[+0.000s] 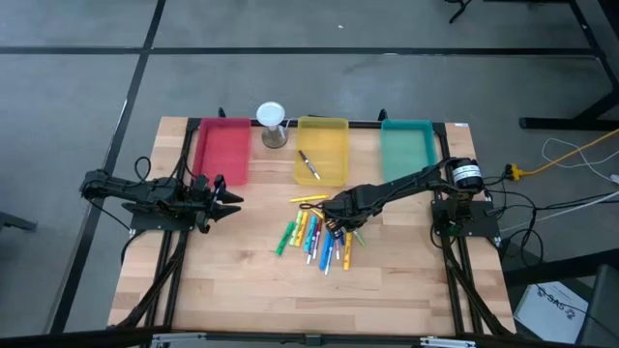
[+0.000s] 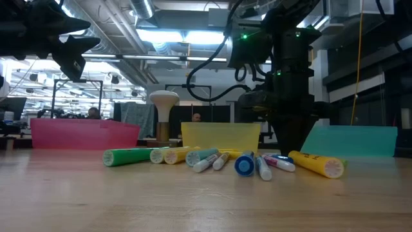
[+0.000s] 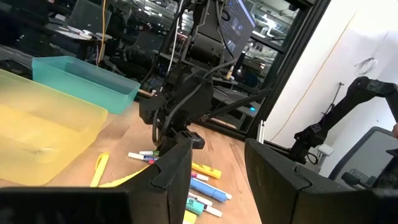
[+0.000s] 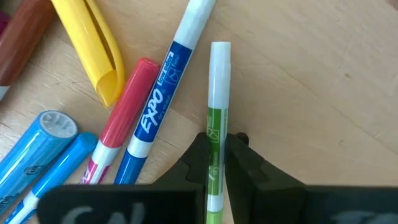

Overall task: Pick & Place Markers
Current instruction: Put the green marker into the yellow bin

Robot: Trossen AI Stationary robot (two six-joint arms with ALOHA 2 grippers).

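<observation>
**Right gripper closed on a green marker at the marker pile**

1. Right gripper [image 4: 214,165]: positioned low over the pile of markers [image 1: 319,237] in the middle of the table [image 1: 232,290]. In the right wrist view its two dark fingers [image 4: 196,155] are pressed against both sides of a thin green-and-white marker [image 4: 217,118], which lies between them with its white end pointing away from the wrist. The gripper is closed on this marker.

2. Neighbouring markers: just beside the gripped marker lie a blue-and-white marker [image 4: 165,87], a red one [image 4: 124,112], two light-blue ones [image 4: 43,143] and a yellow one [image 4: 87,43]. They lie touching or nearly touching each other on the wood.

3. Pile, low view: a green marker [image 2: 125,156] lies at one end and a yellow marker [image 2: 315,164] at the other, with the thinner pens between them.

4. Left gripper [image 1: 230,200]: held above the table near its left edge, well apart from the pile. In the left wrist view its fingers [image 3: 177,165] stand apart with nothing between them, so it is open.

5. Trays: three stand along the far edge of the table, the red tray [image 1: 222,150] on the left, the yellow tray [image 1: 322,140] in the middle and the teal tray [image 1: 408,145] on the right. One marker [image 1: 309,165] lies inside the yellow tray.

6. A white-topped object [image 1: 272,124] stands between the red and yellow trays.
</observation>
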